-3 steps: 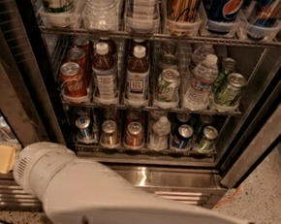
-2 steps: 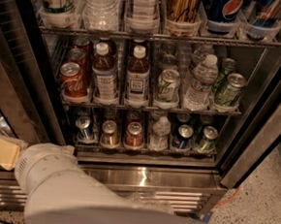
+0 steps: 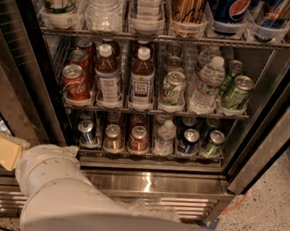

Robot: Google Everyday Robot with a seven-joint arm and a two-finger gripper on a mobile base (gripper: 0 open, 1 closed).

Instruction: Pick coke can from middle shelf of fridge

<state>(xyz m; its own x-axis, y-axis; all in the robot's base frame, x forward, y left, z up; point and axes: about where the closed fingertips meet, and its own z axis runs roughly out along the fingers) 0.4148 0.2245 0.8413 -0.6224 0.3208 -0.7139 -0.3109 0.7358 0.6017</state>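
The coke can [image 3: 76, 83], red with white script and a silver top, stands at the front of the leftmost lane on the middle shelf [image 3: 153, 109] of the open fridge [image 3: 150, 182]. More red cans stand behind it. My gripper [image 3: 2, 149], with a yellowish tip, is at the left edge of the view. It is outside the fridge, below and left of the coke can and well apart from it. My white arm [image 3: 54, 180] fills the lower left.
On the middle shelf, brown tea bottles [image 3: 141, 82], green-and-silver cans [image 3: 173, 88] and a water bottle [image 3: 206, 84] stand right of the coke can. The lower shelf holds several small cans [image 3: 138, 138]. The top shelf holds bottles and Pepsi cans [image 3: 228, 9]. The speckled floor [image 3: 272, 213] lies at the right.
My gripper has crept slightly up and to the right beside the fridge's left frame. The cans and bottles have not moved.
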